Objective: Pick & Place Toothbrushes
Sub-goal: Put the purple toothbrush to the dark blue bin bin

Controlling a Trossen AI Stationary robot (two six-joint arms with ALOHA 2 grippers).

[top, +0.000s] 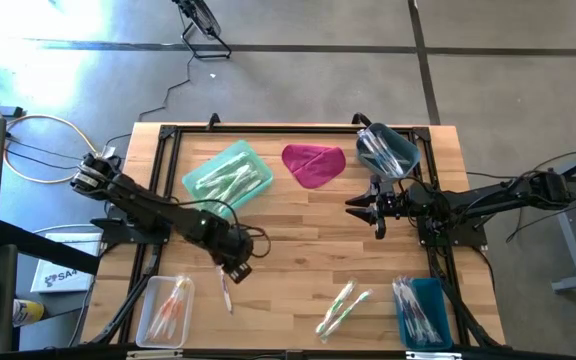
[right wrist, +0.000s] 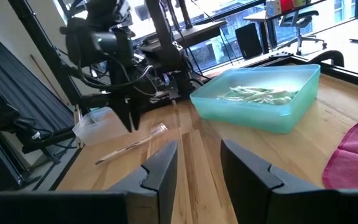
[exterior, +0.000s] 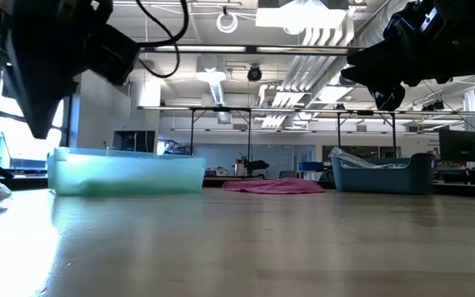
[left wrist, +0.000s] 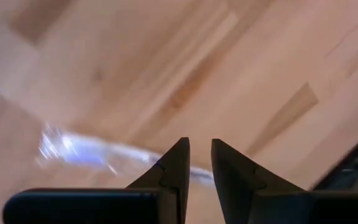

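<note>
Near the table's front edge, your left gripper [top: 230,275] moved above a blurred wrapped toothbrush [top: 225,292]; its handle colour was unclear. Your right gripper [top: 365,210] waited mid-table, fingers parted, empty.

Pale wood table [top: 298,230], smooth planks with a soft sheen. Toothbrushes [top: 340,308] in clear, glossy wrappers (they catch the light). Translucent plastic mint tray [top: 196,181], frosted-looking. Magenta cloth [top: 313,164], soft and matt. Dark matt fingers [right wrist: 160,168].
</note>
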